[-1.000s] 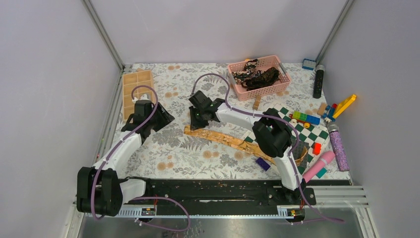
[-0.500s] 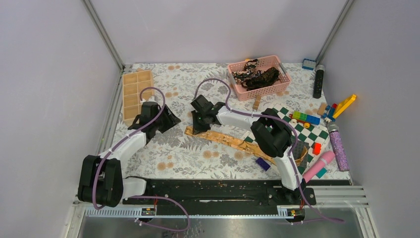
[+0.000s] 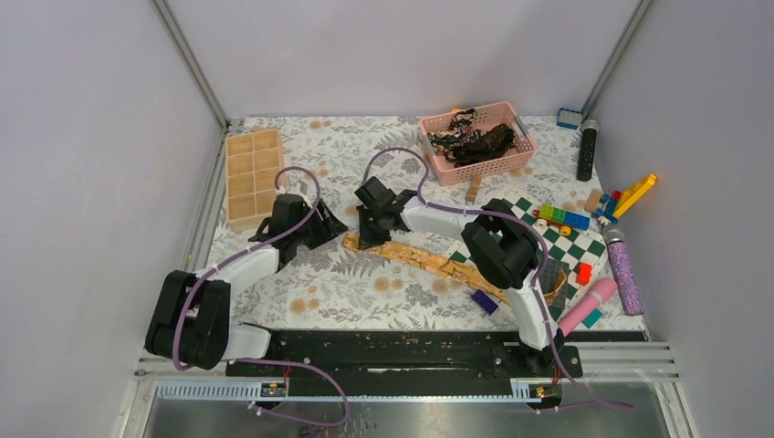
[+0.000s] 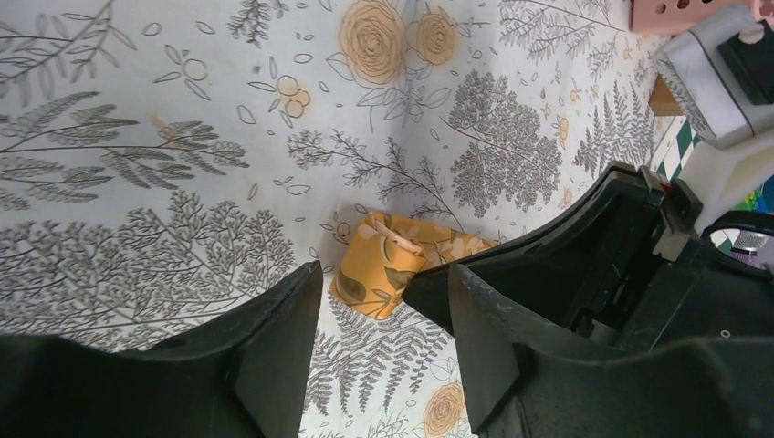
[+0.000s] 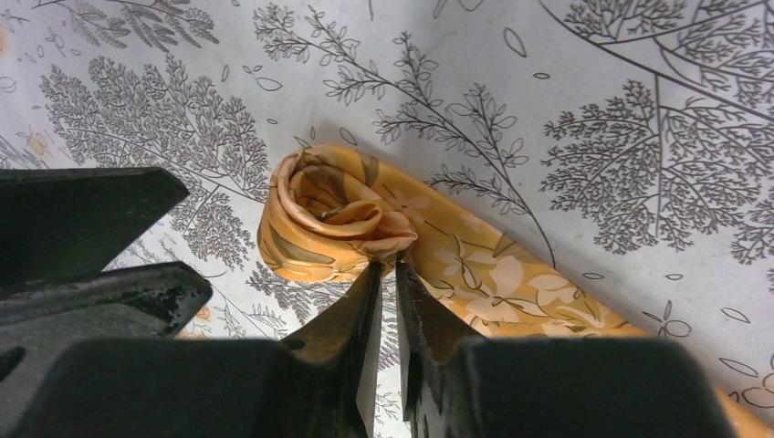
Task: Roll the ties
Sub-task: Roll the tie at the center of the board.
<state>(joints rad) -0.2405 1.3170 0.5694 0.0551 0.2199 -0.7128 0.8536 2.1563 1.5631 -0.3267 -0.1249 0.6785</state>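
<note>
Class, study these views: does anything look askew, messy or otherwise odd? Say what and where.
The golden tie has a loose, lopsided rolled end mid-table, its layers bulging unevenly; its unrolled length curves rather than lying straight. The dark ties sit in a tangled heap in the pink basket.

Behind the matte-black, wedge-fingered left gripper (image 4: 383,274) and right gripper (image 5: 388,274), purple cables (image 3: 301,172) loop along white-shelled arms (image 3: 239,265) with bulky black joints (image 3: 499,251).

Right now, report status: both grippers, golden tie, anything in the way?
Right gripper nearly shut, pinching golden tie at its rolled end. Left gripper open, facing the roll. Rest unrolled, under right arm.
</note>
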